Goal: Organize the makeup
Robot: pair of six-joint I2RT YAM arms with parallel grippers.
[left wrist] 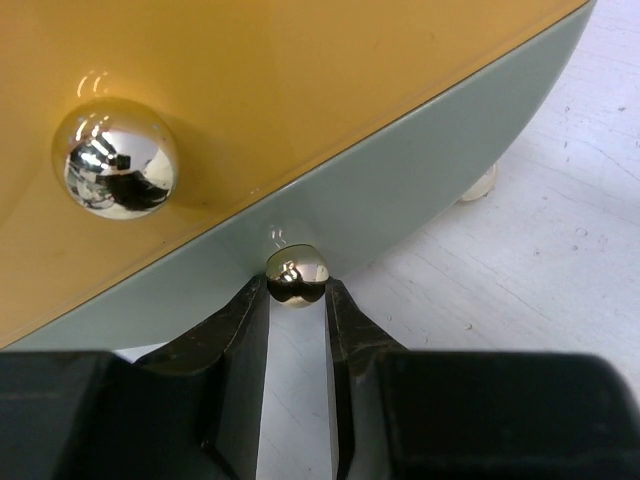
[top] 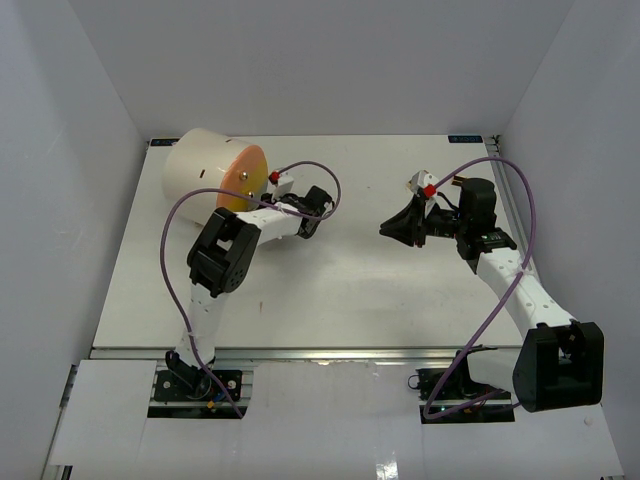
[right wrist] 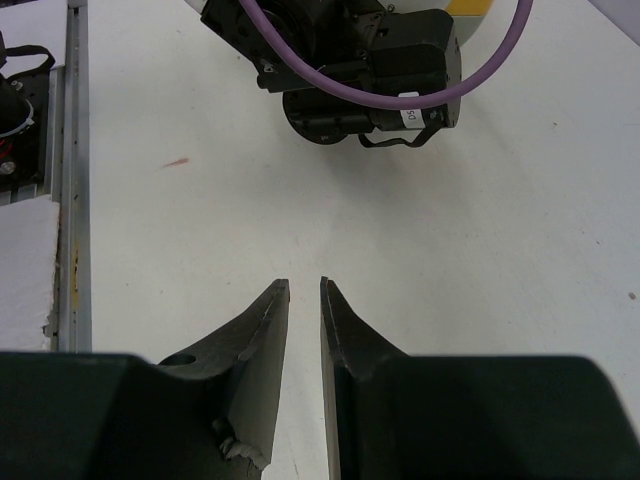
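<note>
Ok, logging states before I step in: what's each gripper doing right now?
Left gripper: jaws closed on the small gold knob of the cream cylinder.
Right gripper: jaws nearly closed, empty.

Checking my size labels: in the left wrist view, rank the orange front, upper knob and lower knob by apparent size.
1. orange front
2. upper knob
3. lower knob, roughly half as wide
Differing camera distance may skew the two knobs' true ratio.

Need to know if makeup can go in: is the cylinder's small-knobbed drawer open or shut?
Shut, it seems: the pale drawer front sits flush under the orange panel, no gap. The left gripper pinches its small gold knob.
</note>
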